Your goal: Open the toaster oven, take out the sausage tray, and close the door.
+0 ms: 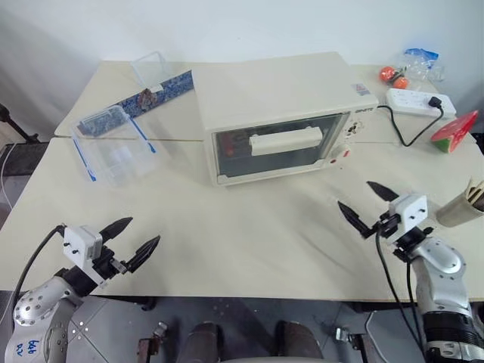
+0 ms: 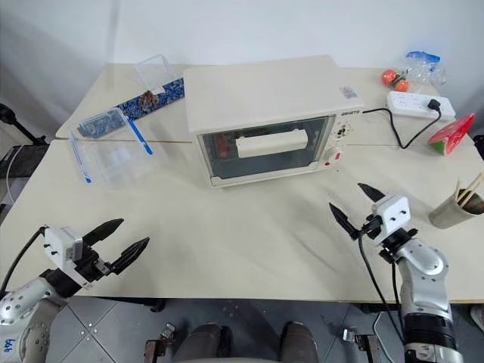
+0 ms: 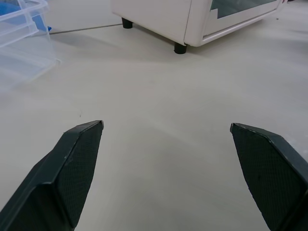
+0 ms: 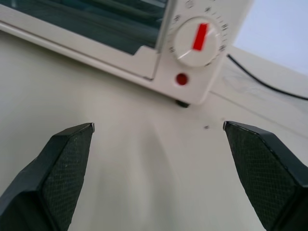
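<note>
Cream-white and boxy, the toaster oven point(image 1: 280, 113) sits at the centre of the table point(image 1: 242, 249), its glass door point(image 1: 276, 147) shut and the wide bar handle point(image 1: 286, 141) untouched, so the opening step has not begun. The sausage tray is presumably inside, but the glass does not show it clearly. The left gripper point(image 1: 130, 240) at lower left and the right gripper point(image 1: 368, 203) at lower right both hover spread and empty. Next, one gripper must likely reach the handle and pull it downward.

Bare table point(image 1: 249, 227) before door point(image 1: 276, 147) (seemingly shut)
</note>
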Controlling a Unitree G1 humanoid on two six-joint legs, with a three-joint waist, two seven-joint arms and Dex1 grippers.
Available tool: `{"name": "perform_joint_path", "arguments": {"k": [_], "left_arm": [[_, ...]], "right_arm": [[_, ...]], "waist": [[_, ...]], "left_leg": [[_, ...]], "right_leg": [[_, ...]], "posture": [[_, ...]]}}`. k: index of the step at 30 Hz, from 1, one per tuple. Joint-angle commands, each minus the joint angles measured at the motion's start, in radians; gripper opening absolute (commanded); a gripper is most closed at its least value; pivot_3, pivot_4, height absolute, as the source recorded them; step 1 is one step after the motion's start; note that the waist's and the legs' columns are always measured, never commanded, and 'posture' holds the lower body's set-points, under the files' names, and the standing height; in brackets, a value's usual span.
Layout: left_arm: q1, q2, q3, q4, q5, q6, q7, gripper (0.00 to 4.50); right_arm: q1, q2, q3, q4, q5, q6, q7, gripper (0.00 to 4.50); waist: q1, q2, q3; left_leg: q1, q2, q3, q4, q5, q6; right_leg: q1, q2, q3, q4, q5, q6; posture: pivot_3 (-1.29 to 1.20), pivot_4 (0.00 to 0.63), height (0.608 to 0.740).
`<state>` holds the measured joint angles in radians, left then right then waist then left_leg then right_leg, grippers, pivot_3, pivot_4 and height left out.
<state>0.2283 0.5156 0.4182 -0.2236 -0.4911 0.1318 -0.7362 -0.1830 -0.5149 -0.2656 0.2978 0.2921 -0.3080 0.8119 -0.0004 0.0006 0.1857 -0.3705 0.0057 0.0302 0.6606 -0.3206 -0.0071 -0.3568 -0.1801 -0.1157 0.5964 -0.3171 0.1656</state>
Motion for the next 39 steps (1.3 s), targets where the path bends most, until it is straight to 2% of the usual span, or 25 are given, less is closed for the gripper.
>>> {"name": "perform_joint_path", "arguments": {"k": [1,3,5,6,8,12,17,25,32,39], "left_arm": [[-0.006,0.043,0.03,-0.02,-0.033,0.016,-0.028,4.48],[-0.034,0.085,0.07,-0.031,-0.181,0.117,-0.089,4.48],[-0.082,0.171,0.11,-0.061,-0.441,0.326,-0.145,4.48],[-0.124,0.205,0.111,-0.074,-0.523,0.392,-0.154,4.48],[-0.199,0.267,0.072,-0.093,-0.581,0.476,-0.173,4.48],[-0.303,0.296,-0.002,-0.072,-0.552,0.504,-0.21,4.48],[-0.419,0.278,-0.09,-0.016,-0.483,0.487,-0.241,4.48],[-0.396,0.247,-0.083,-0.018,-0.446,0.48,-0.233,4.48],[-0.361,0.225,-0.033,-0.052,-0.474,0.495,-0.202,4.48],[-0.327,0.227,-0.009,-0.079,-0.472,0.5,-0.204,4.48]], "right_arm": [[0.003,-0.015,-0.004,-0.005,0.075,-0.021,0.098,4.5],[0.007,-0.042,-0.011,-0.056,0.18,0.077,0.205,4.5],[-0.015,-0.085,-0.005,-0.112,0.258,0.181,0.291,4.5],[-0.039,-0.104,0.001,-0.129,0.287,0.225,0.327,4.5],[-0.102,-0.132,0.018,-0.134,0.32,0.293,0.384,4.5],[-0.215,-0.133,0.044,-0.072,0.314,0.339,0.439,4.5],[-0.378,-0.099,0.115,-0.037,0.287,0.402,0.464,4.5],[-0.531,-0.026,0.174,-0.015,0.259,0.438,0.449,4.5],[-0.551,-0.02,0.188,-0.011,0.247,0.452,0.487,4.5],[-0.495,-0.096,0.196,-0.036,0.241,0.509,0.56,4.5]], "waist": [[-0.001,0.0,0.0],[-0.001,0.0,0.0],[0.0,0.0,0.0],[0.0,0.001,0.001],[-0.001,0.001,0.001],[-0.004,0.002,0.001],[-0.008,0.003,0.002],[-0.007,0.003,0.002],[-0.013,0.003,0.002],[-0.009,0.003,0.002]], "left_leg": [[0.0,0.0,0.0,0.0,0.0,0.0],[0.0,0.001,0.0,0.001,0.0,0.0],[0.0,0.002,0.0,0.002,0.0,0.0],[0.0,0.004,0.0,0.002,0.0,0.0],[0.0,0.005,0.0,0.004,0.0,0.0],[0.002,0.006,0.003,0.004,-0.001,0.0],[-0.001,0.01,0.005,0.003,-0.002,-0.004],[-0.004,0.01,0.007,0.004,-0.002,-0.005],[-0.004,0.011,0.01,0.006,-0.002,-0.005],[-0.004,0.011,0.01,0.004,-0.002,-0.005]], "right_leg": [[0.0,0.0,0.0,0.0,0.0,0.0],[0.0,0.0,0.0,0.0,0.0,0.0],[0.0,0.001,0.0,0.001,0.0,0.0],[0.0,0.001,0.001,0.001,0.001,-0.001],[0.0,0.002,0.001,0.002,0.001,-0.002],[0.0,0.004,0.003,0.002,0.002,-0.003],[-0.007,0.009,0.005,0.005,0.002,-0.004],[-0.014,0.009,0.007,0.01,0.002,-0.004],[-0.015,0.009,0.01,0.012,0.002,-0.005],[-0.017,0.009,0.01,0.012,0.003,-0.005]], "posture": [[0.0,0.15,0.74],[0.0,0.15,0.74],[0.0,0.15,0.74],[0.0,0.15,0.74],[0.0,0.15,0.74],[0.0,0.15,0.74],[0.0,0.15,0.74],[0.0,0.15,0.74],[0.0,0.15,0.74],[0.0,0.15,0.74]]}}
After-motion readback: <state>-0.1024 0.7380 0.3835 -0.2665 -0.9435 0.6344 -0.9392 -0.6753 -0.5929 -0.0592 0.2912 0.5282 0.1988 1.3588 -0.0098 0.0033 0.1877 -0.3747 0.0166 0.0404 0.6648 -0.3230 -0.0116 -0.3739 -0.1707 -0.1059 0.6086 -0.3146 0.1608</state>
